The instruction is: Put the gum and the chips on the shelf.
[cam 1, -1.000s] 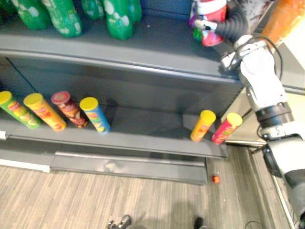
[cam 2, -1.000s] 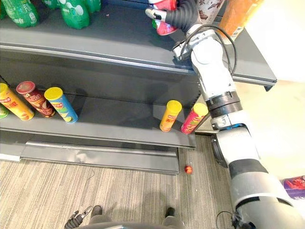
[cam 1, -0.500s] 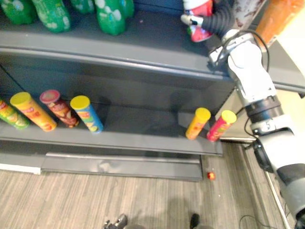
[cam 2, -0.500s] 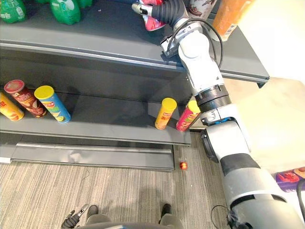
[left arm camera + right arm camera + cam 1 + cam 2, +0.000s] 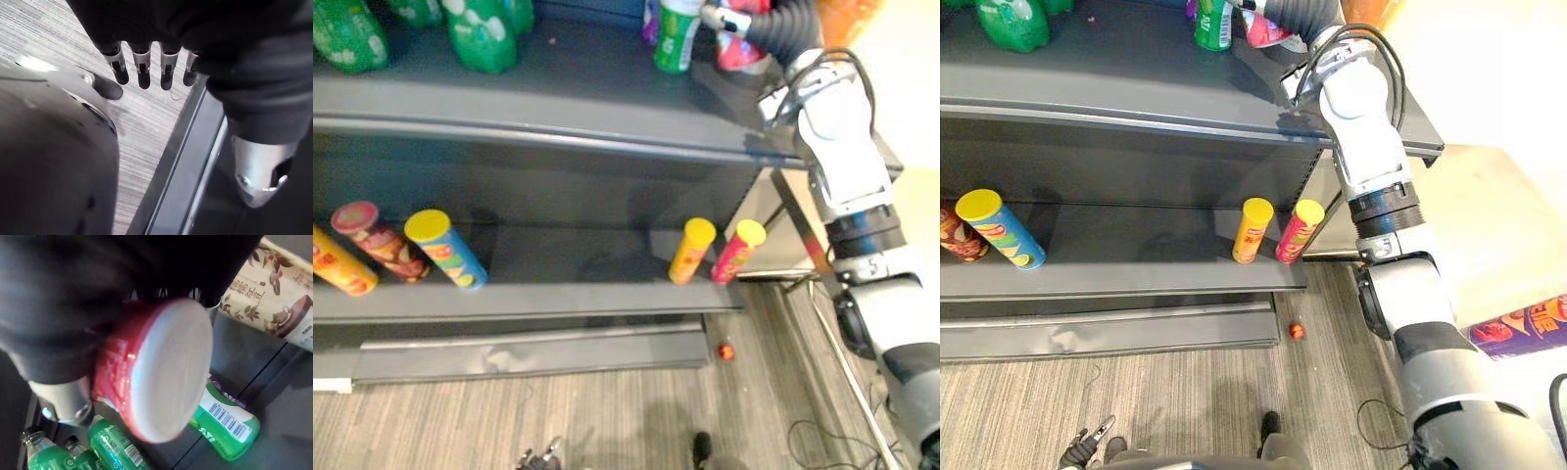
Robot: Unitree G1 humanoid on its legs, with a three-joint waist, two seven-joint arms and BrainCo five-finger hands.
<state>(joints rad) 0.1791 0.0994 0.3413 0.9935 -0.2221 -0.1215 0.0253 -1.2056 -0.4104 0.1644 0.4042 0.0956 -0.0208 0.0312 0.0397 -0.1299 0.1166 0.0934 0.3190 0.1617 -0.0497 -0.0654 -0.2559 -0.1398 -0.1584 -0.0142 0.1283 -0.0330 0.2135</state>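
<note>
The head camera has swung since a second ago, so the whole shelf sits further to the left in both eye views. The right hand (image 5: 732, 19) is still up at the top shelf (image 5: 558, 98), and the green canister (image 5: 675, 39) that showed half behind it now stands clear, just to the hand's left.

The hand is closed round the red gum tub (image 5: 115, 367). Its wrist view shows the tub's white lid (image 5: 171, 367) facing the camera, the thumb (image 5: 63, 401) against the tub's side and the fingers partly hidden behind the tub. Whether the tub's base touches the shelf cannot be told.

That view also shows a leaf-patterned pack (image 5: 274, 308) past the fingers, and the barcode on the green canister. The eye views add the green bottles (image 5: 480, 34) far to the hand's left.

Well below the hand, on the lower shelf (image 5: 558, 294), a yellow chips tube (image 5: 690, 250) and a pink chips tube (image 5: 736, 250) lean side by side. A blue chips tube (image 5: 445, 250) and a red chips tube (image 5: 372, 240) lie far off to its left. A small red ball (image 5: 725, 351) lies on the floor (image 5: 607, 411).

The left hand (image 5: 143, 63) hangs low over the floor beside the shelf's base, fingers straight and loose, holding nothing.
</note>
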